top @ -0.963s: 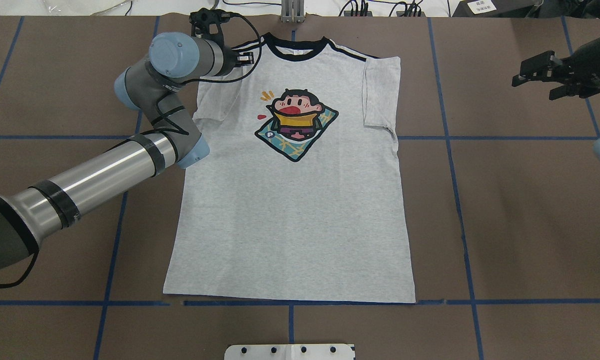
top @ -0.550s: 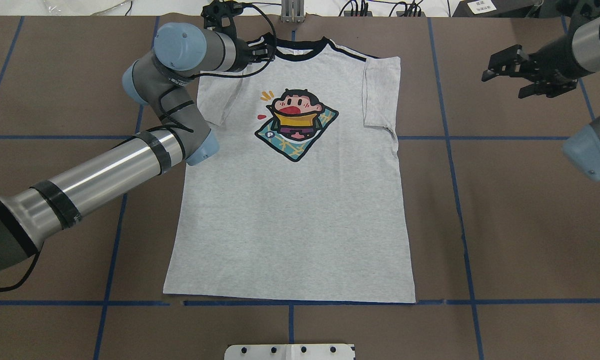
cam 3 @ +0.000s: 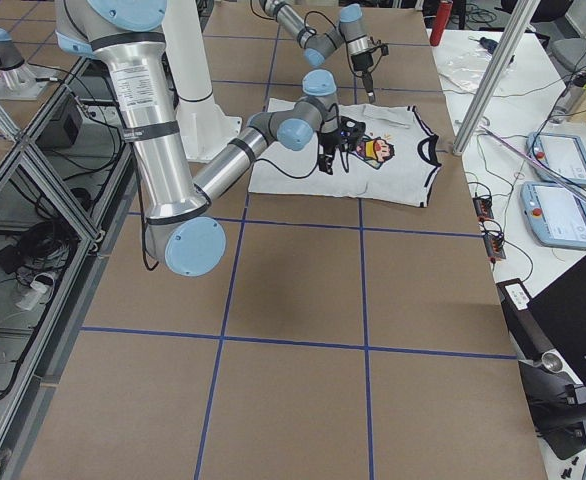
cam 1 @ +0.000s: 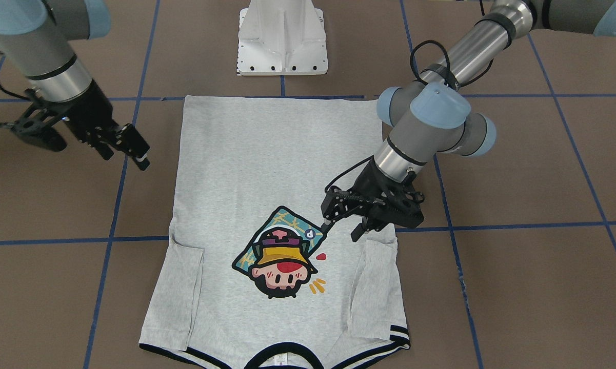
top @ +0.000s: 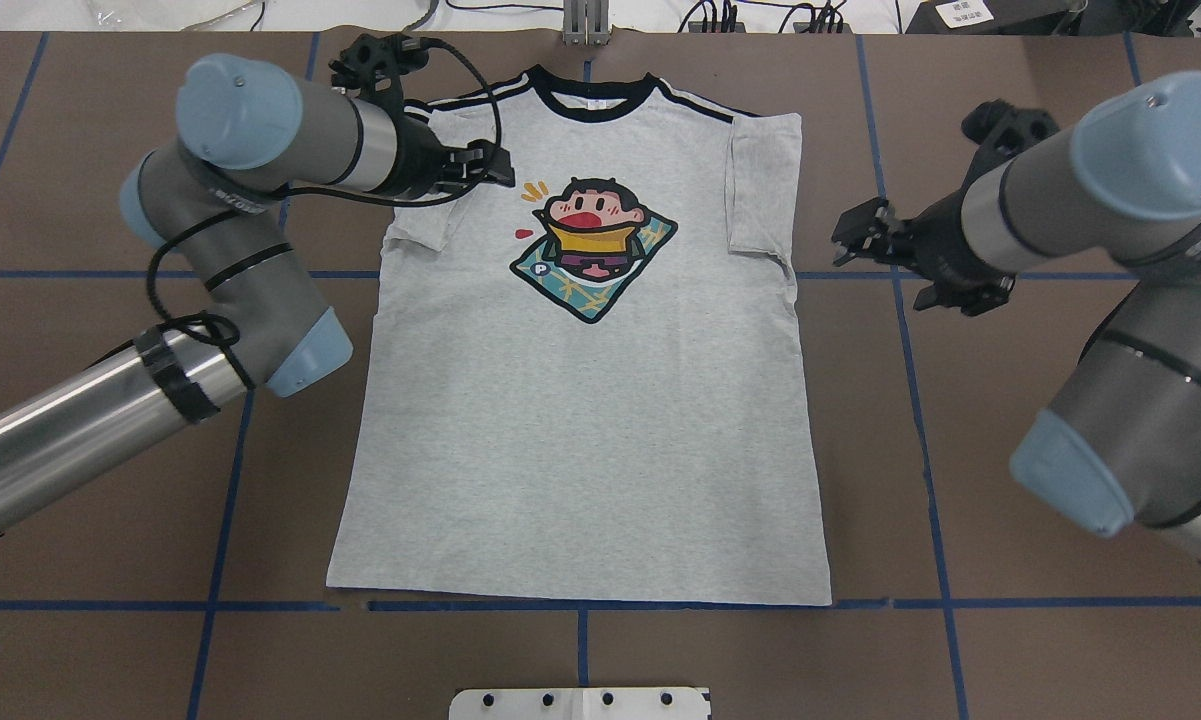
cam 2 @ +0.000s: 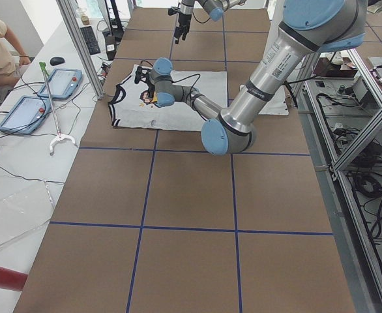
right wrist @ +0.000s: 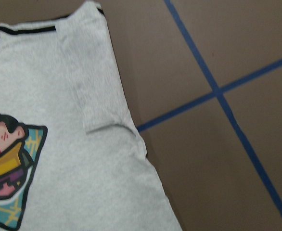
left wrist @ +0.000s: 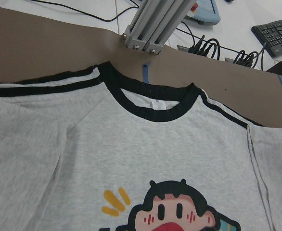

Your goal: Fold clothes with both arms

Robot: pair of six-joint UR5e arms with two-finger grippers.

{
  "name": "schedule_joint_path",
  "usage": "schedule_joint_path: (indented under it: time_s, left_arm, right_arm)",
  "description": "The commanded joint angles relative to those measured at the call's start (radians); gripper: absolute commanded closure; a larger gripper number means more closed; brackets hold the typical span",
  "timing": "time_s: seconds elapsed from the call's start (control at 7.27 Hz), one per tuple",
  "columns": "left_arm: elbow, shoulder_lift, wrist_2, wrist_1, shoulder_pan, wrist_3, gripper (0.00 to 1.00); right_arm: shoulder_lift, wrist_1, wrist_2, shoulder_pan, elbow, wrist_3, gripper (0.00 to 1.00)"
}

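T-shirt point(top: 580, 420): flat on the worktop point(top: 1010, 420), print up, unmoved. Left gripper point(cam 1: 340, 232): drawn back from the T-shirt's collar to over its near sleeve, jaws apart, empty. Right gripper point(cam 1: 124, 158): newly swung in beside the T-shirt's opposite edge, jaws apart, empty; a two-sided grasp looks imminent.

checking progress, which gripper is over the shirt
The left gripper, above the T-shirt's shoulder beside the print; the right gripper is over the table, off its edge.

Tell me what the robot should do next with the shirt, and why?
Probably bring the right gripper in over the T-shirt. It lies flat with sleeves folded in; the left gripper hovers above it, fingers open, but the right one hangs over bare table beside it.
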Motion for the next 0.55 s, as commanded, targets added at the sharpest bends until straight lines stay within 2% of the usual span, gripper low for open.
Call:
schedule_joint_path:
  time_s: [0.0,0.14,0.28,0.41]
  left_arm:
    - [-0.249,0.225,-0.153,0.041,-0.005,-0.002,0.0]
    - [-0.358,0.323,-0.176,0.041,0.001,-0.076,0.0]
    - [-0.424,0.354,-0.176,0.04,0.017,-0.258,0.0]
    - [-0.455,0.383,-0.163,0.038,0.056,-0.314,0.0]
  right_arm:
    - [-0.025,-0.065,-0.193,-0.277,0.102,0.237,0.0]
    - [-0.104,-0.064,-0.313,-0.41,0.146,0.373,0.0]
    - [-0.112,-0.065,-0.444,-0.533,0.163,0.523,0.0]
    - [-0.14,-0.068,-0.498,-0.621,0.162,0.609,0.0]
